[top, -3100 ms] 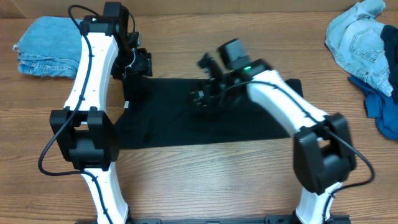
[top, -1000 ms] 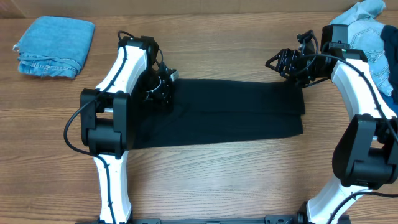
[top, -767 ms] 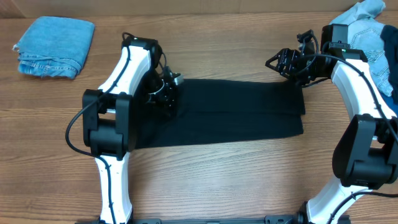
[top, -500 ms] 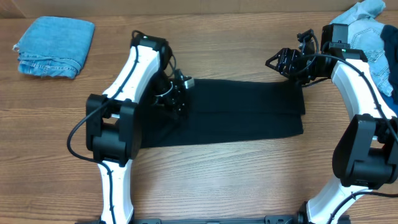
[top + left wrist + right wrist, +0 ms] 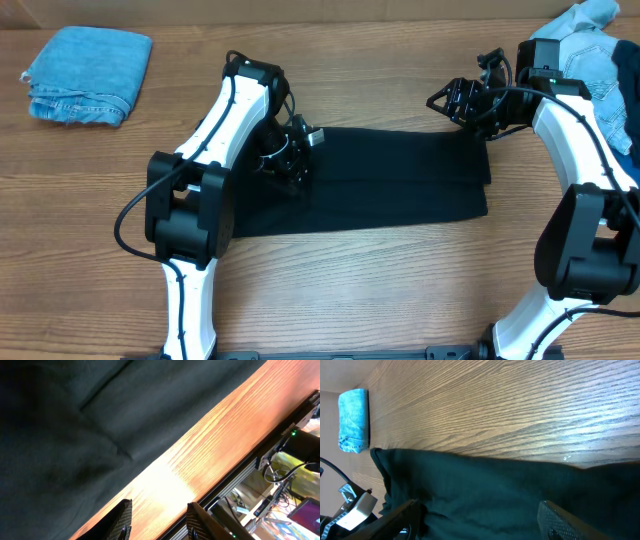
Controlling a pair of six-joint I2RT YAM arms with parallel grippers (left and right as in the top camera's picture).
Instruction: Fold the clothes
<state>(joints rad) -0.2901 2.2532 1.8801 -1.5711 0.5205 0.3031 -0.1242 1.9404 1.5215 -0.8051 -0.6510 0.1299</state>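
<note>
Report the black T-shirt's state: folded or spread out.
Partly folded. The black T-shirt lies flat as one long narrow band, with layered edges running lengthwise and no sleeves showing.

We see a plain black T-shirt [image 5: 400, 185], light-blue denim [image 5: 88, 62], a brown wood-grain table [image 5: 350, 290] and white arms [image 5: 232, 118] with black joints

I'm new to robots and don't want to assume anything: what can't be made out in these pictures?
Shirt, left end: overhead, covered by the left arm.
Clothes pile at right: overhead, cut by the edge, partly behind the right arm.
Right gripper: right wrist view, finger bases run off the bottom edge; touching the shirt or not, unclear.
</note>
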